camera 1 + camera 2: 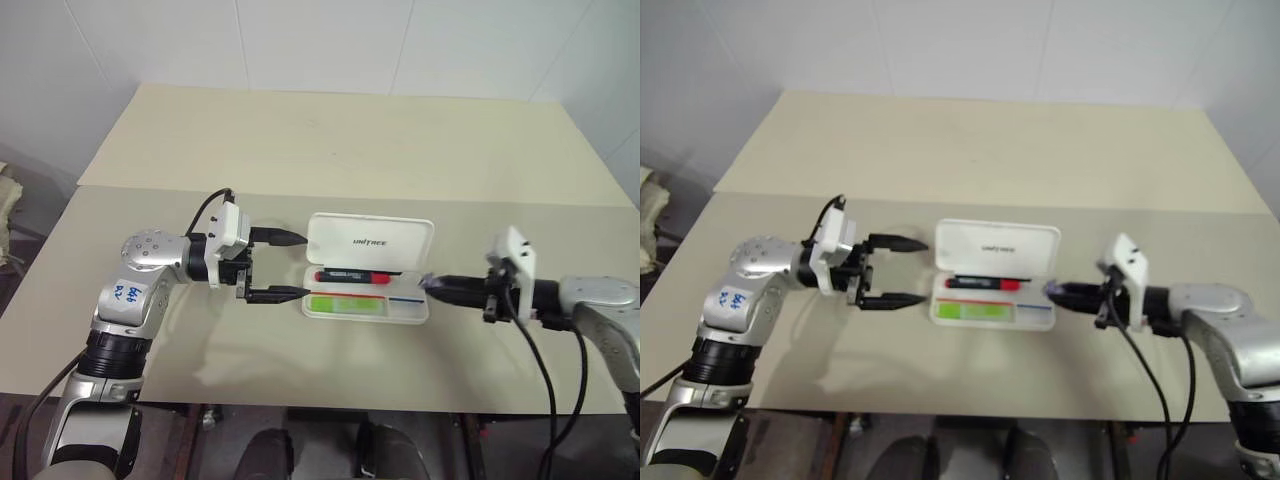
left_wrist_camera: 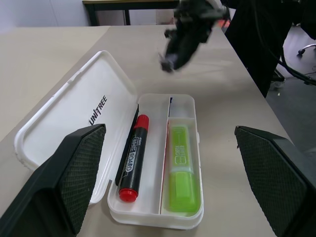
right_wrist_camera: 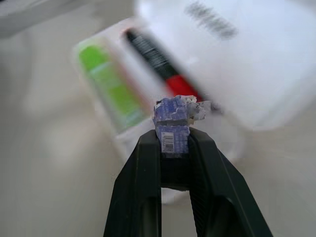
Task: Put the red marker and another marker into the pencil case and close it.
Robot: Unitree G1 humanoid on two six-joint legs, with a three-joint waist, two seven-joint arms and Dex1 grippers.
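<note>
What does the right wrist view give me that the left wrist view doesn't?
Right wrist only: the right tool is shut on a small purple-blue lump with a barcode label.

Left wrist only: the left tool stands open, one finger over the lid. UNITREE reads clearly.

Both: the open case, with the red marker and green highlighter inside.

The white pencil case (image 1: pixel 368 268) lies open, red marker (image 1: pixel 353 276) and green highlighter (image 1: pixel 346 304) apparently flat inside.
</note>
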